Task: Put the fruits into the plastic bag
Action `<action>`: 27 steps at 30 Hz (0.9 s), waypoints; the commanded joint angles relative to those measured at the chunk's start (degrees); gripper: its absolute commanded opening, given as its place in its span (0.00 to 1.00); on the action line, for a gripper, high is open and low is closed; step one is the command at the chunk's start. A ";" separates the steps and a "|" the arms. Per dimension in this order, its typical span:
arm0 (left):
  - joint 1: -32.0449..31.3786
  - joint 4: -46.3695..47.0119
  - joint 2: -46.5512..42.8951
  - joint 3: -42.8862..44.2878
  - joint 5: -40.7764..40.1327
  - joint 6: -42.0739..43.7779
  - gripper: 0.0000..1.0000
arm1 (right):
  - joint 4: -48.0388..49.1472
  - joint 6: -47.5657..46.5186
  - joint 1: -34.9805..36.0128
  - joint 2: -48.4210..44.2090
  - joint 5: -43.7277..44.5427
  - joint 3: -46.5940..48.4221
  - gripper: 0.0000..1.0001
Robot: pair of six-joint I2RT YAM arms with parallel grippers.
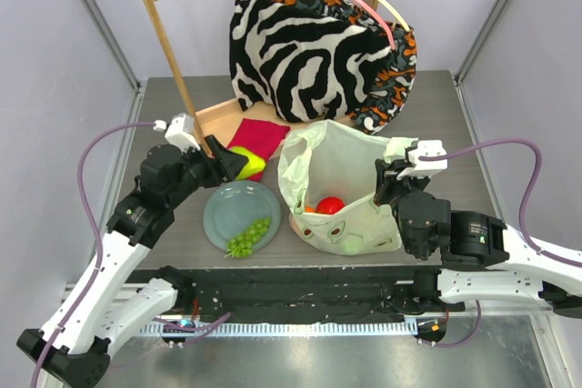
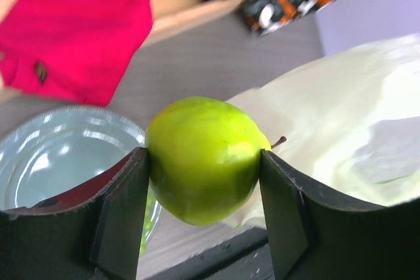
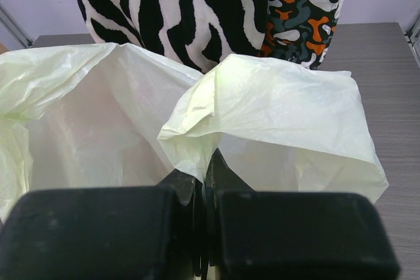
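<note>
Nearest the arm bases, grape bunch (image 1: 249,236) lay on the near right part of the grey-green plate (image 1: 218,211), not yet bagged. Just right of the plate, plastic bag (image 1: 341,156) sat on the counter (image 1: 436,124) with its mouth facing up and toward the back; a red apple (image 1: 330,204) showed inside it, with something orange beside it, and a green shape showed through the near wall. Right fingers (image 3: 203,191) were pressed together on a fold of the bag's right rim, holding that side up. Left fingers (image 2: 128,195) were clamped on the green pear (image 2: 197,136), one pad on each flank, stem pointing toward the bag; the pear hung above the counter between the plate's far edge and the bag's left rim. Beyond it lay the red cloth (image 1: 259,136), then the zebra-striped fabric (image 1: 300,52) draped on the wooden frame (image 1: 173,43). Judged step: carry the pear across and drop it in. To do it well, the left arm should rise clear of the floppy left rim, go in over the open mouth rather than against its side, and release low over the fruit already inside so nothing bounces out. The right grip should hold taut until release.
</note>
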 commanded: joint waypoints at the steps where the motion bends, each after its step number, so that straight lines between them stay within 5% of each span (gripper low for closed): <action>1: -2.82 5.51 -0.85 5.68 -5.09 -0.16 0.13 | 2.36 1.35 -0.02 -0.13 0.75 0.81 0.01; 14: -35.93 9.99 13.99 26.16 -28.97 15.21 0.13 | 1.22 3.01 -0.02 -0.74 -0.91 1.08 0.01; 27: -41.58 12.37 24.63 31.61 -38.65 26.11 0.15 | 0.16 3.72 -0.11 -2.94 -0.30 0.20 0.01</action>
